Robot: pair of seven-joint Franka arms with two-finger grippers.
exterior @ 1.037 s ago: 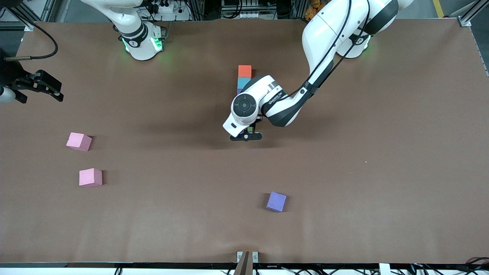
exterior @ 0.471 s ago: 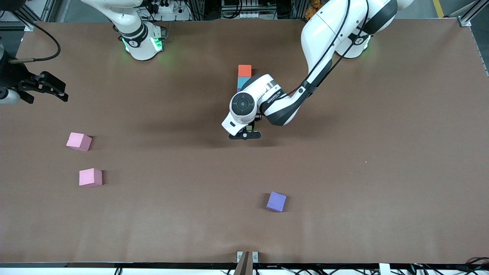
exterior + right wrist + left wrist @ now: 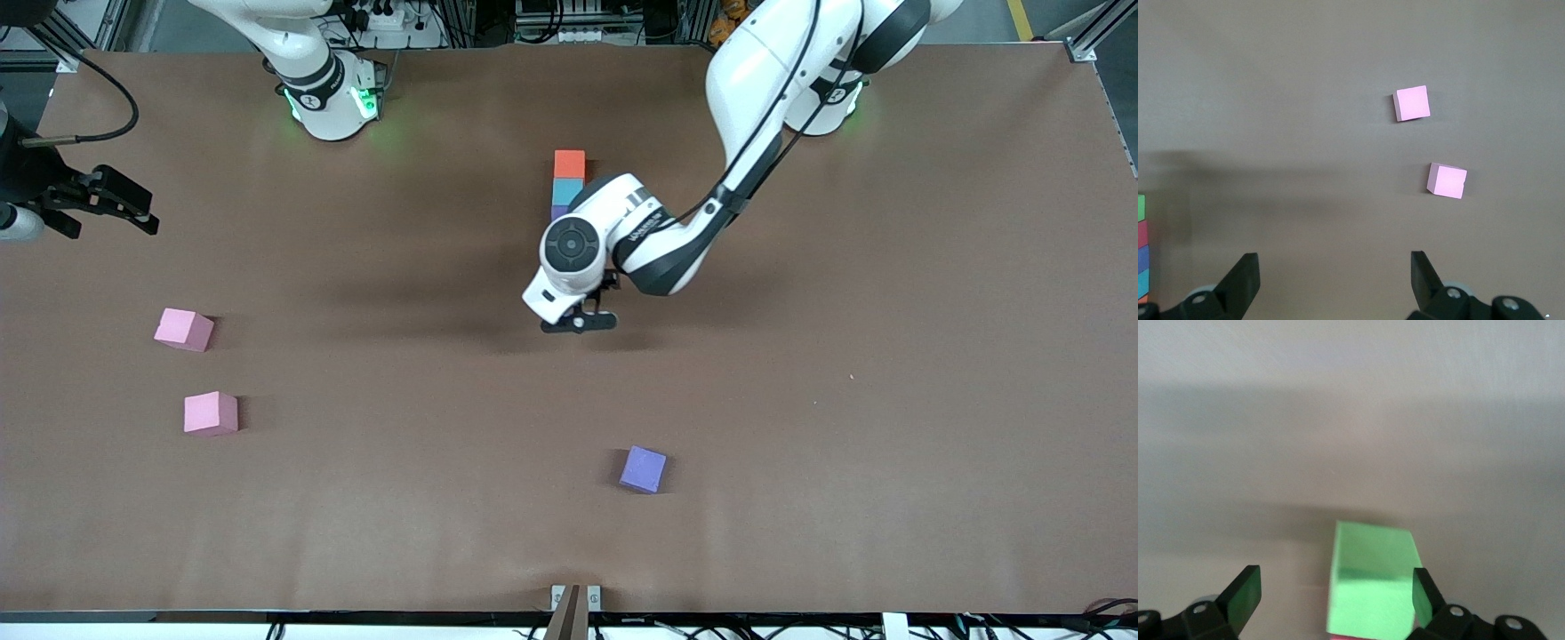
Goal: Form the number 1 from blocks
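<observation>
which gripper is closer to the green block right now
Left. The left gripper straddles the green block, fingers open. The right gripper waits at the right arm's end of the table.

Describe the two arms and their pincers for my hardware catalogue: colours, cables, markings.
Both arms are glossy white with black joint bands. The left arm carries black cables, a round black cap and dark lettering at the wrist. Bases glow green. The left pincer and the right pincer are black.

A matte brown counter (image 3: 889, 444) fills the view under even light with soft shadows. Metal framing (image 3: 1089, 40) and cables (image 3: 391, 18) line its far edge.
</observation>
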